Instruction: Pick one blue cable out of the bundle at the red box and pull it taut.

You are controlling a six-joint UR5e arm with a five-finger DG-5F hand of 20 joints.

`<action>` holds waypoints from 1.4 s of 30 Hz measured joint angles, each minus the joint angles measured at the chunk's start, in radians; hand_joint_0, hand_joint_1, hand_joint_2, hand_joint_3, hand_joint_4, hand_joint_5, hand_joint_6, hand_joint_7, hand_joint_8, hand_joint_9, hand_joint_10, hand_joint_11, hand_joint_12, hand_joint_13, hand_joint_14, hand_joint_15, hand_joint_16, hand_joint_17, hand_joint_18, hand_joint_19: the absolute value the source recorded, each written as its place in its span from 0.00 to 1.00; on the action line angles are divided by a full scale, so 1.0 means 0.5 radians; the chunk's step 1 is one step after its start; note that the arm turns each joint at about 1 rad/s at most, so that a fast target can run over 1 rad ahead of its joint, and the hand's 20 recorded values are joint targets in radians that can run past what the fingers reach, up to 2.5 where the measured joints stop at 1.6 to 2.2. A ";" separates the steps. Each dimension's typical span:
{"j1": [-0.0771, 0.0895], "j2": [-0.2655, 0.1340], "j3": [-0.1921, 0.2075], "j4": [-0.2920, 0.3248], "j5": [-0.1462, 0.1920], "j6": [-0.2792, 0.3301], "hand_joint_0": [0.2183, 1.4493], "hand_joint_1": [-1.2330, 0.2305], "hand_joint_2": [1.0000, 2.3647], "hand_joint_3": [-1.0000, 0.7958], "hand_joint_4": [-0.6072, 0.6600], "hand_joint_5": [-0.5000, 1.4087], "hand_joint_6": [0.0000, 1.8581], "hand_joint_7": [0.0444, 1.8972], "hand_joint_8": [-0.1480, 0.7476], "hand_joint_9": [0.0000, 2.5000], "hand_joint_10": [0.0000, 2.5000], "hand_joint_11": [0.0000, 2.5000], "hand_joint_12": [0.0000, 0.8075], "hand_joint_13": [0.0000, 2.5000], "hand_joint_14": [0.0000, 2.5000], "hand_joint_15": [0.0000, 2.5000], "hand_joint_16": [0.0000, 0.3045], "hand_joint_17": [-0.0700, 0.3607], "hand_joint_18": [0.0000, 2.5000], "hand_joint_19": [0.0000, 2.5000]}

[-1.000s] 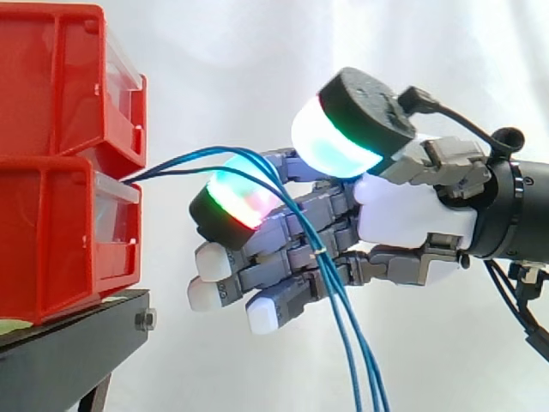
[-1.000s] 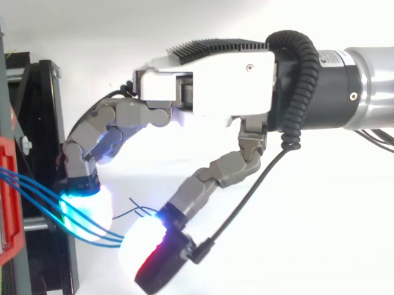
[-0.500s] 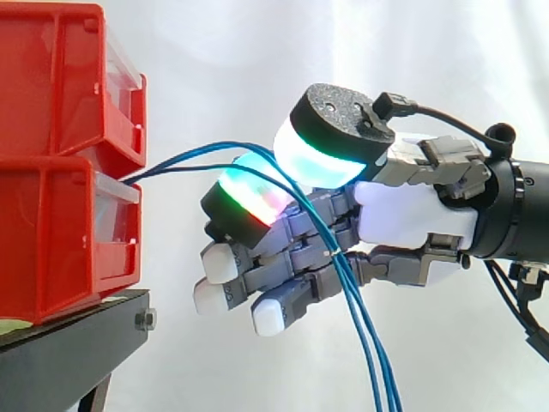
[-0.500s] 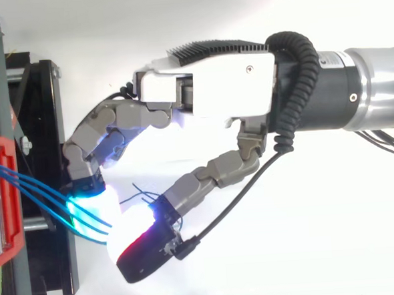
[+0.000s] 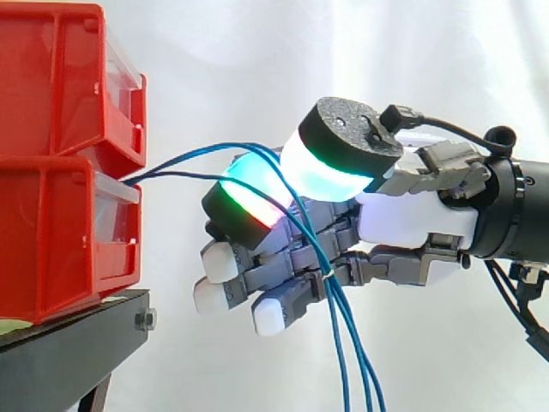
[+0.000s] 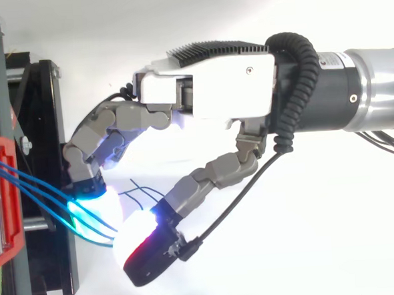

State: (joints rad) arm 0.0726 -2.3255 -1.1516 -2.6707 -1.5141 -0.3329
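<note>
A: Since the thumb pad (image 5: 330, 163) swung toward 8 o'clock over the last 1 s, what did the hand (image 5: 412, 215) hold?
B: It pinched the blue cables (image 5: 184, 157), thumb against the glowing finger pad (image 5: 249, 202).
A: Where did they run?
B: From the red box (image 5: 51, 240) at 9 o'clock, through the pinch, then down to 6 o'clock, still bowed. Couldn't tell if only 1 was caught. Fingers were still working the cables, no pull yet.
</note>
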 measured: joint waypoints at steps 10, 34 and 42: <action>0.001 0.000 0.000 0.001 0.000 0.000 0.32 0.11 0.00 0.28 0.61 0.14 0.48 0.44 0.45 0.22 0.01 0.19 0.44 0.20 0.00 0.08 0.19 0.47 0.27 0.11; 0.002 0.000 0.000 -0.003 0.002 0.003 0.32 0.30 0.01 0.39 0.66 0.20 0.46 0.56 0.55 0.42 0.01 0.23 0.45 0.31 0.00 0.12 0.20 0.48 0.36 0.17; 0.002 0.000 0.000 -0.003 0.003 0.003 0.34 0.24 0.02 0.44 0.63 0.19 0.47 0.56 0.55 0.42 0.01 0.23 0.44 0.31 0.00 0.12 0.20 0.48 0.36 0.17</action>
State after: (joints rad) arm 0.0734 -2.3255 -1.1517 -2.6723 -1.5127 -0.3314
